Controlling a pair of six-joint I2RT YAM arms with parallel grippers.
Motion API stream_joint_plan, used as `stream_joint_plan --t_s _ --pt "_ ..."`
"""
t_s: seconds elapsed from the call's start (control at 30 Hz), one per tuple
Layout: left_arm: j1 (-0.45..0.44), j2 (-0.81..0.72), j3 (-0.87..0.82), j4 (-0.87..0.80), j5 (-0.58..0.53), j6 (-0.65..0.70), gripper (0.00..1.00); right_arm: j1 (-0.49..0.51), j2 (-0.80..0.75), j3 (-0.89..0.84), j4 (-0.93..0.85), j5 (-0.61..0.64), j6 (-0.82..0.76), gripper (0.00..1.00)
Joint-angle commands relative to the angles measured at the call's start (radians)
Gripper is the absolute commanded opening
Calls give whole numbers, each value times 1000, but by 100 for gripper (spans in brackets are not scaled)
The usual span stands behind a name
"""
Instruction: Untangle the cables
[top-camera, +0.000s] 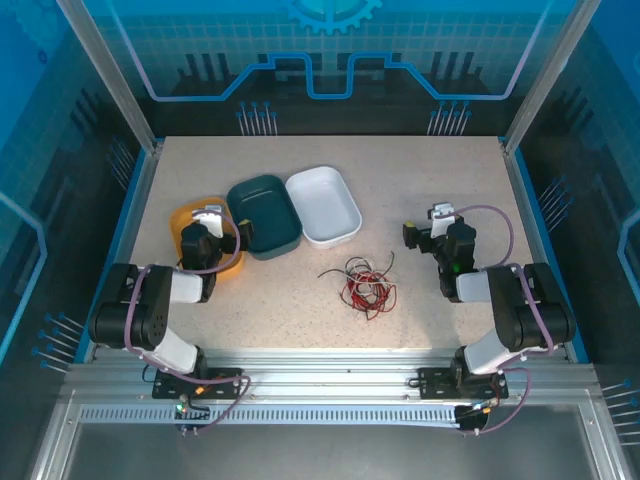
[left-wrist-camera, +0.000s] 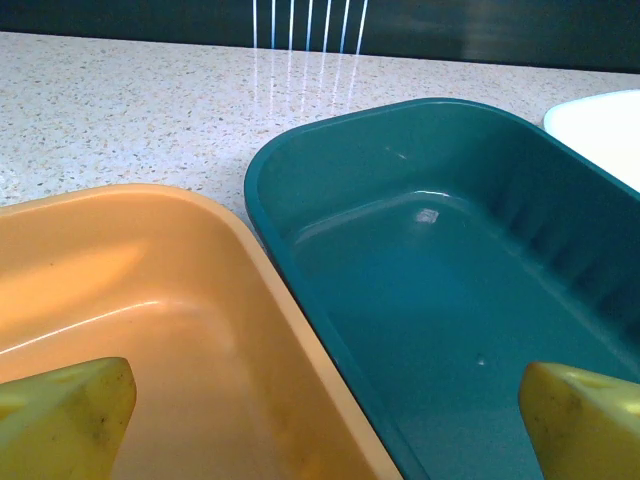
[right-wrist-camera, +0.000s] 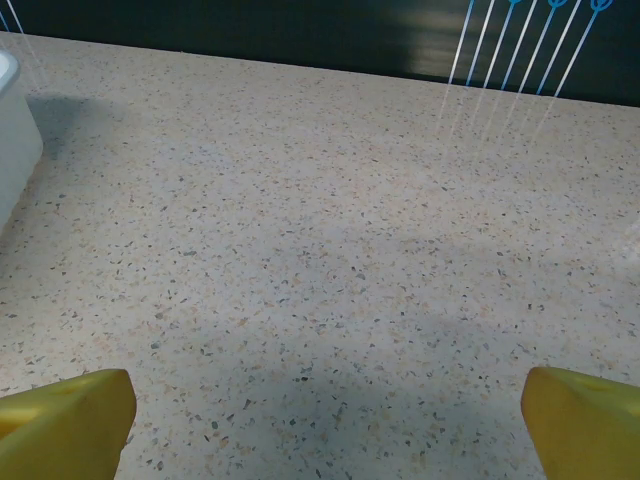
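Observation:
The cables (top-camera: 364, 284) lie in one loose tangle on the table, right of centre: a red strand (top-camera: 370, 295) bunched with thin black loops (top-camera: 343, 269) and a pale one. My left gripper (top-camera: 207, 224) hovers over the orange tray (top-camera: 183, 222), well left of the tangle. In the left wrist view its yellow fingertips (left-wrist-camera: 62, 420) stand wide apart and the left gripper (left-wrist-camera: 325, 425) is open, holding nothing. My right gripper (top-camera: 437, 226) sits up and to the right of the tangle. The right gripper (right-wrist-camera: 325, 425) is open over bare table, fingertips (right-wrist-camera: 585, 420) far apart.
Three trays stand in a row at the back left: orange (left-wrist-camera: 130, 300), teal (left-wrist-camera: 450, 290) (top-camera: 263, 213) and white (top-camera: 324, 204) (left-wrist-camera: 600, 125). The white tray's wall (right-wrist-camera: 14, 140) shows at the right wrist view's left edge. Speckled table (top-camera: 440, 180) spreads around the tangle.

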Motion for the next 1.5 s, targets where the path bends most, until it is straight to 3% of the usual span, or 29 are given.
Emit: stream_joint_plan --t_s 0.0,1.47 --pt "6 -4 6 1 23 3 99 4 -3 5 -2 6 -15 100" --pt "8 -4 7 -1 1 -5 99 -14 -7 8 -12 -11 2 100"
